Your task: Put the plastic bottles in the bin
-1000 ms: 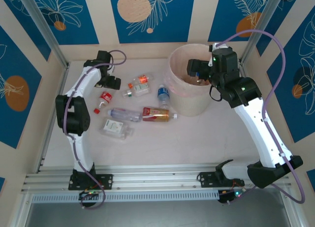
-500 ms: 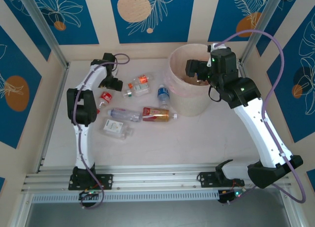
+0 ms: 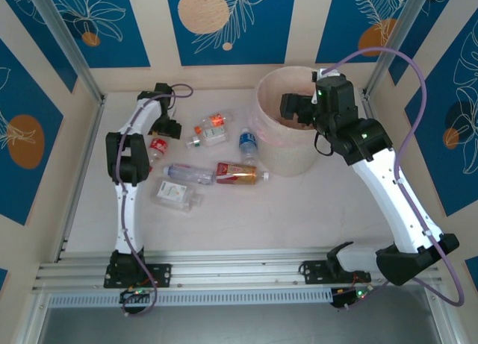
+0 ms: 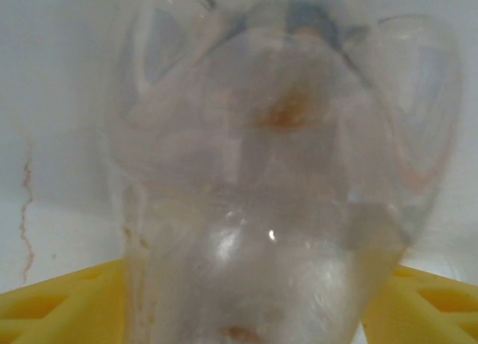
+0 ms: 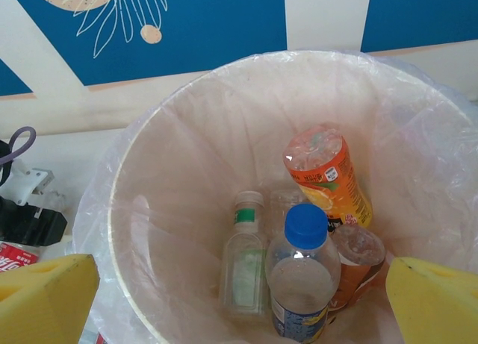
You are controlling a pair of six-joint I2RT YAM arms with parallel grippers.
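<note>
Your L claw (image 3: 169, 126) sits at the far left of the table (image 3: 299, 217), right at the top end of a red-label bottle (image 3: 157, 148) w/ a red cap. In the L wrist view a clear bottle base (image 4: 284, 172) stands very close, btw the two yellow pads (image 4: 60, 307). One pad is on each side of it, but you can't tell if they squeeze it or not. To the right of that claw in the top view, w/ bare table btw, lies an orange-red label bottle (image 3: 212, 128). Past that is a blue-label bottle (image 3: 248, 144), just beside the bin (image 3: 291, 159). Nearer to you than the L claw lie three more: a long clear bottle (image 3: 187, 173), a red and gold bottle (image 3: 240, 172) in a row w/ it, and a flat crushed bottle (image 3: 178, 195) w/ a white label. Your R claw (image 3: 293, 105) hangs over the bin's mouth w/ its yellow tips (image 5: 45, 299) far apart and not gripping anything. Right under it, inside the thin bag liner (image 5: 149, 157), lie an orange-label bottle (image 5: 326, 172), a blue-cap bottle (image 5: 302, 269), a small green-label bottle (image 5: 243, 266) and a brownish bottle (image 5: 358, 254). Left of the R claw, outside the bin, a red label bit (image 5: 11, 256) w/ white letters peeks in, too small to read. The words on the other labels are too small or blurry to read too.
</note>
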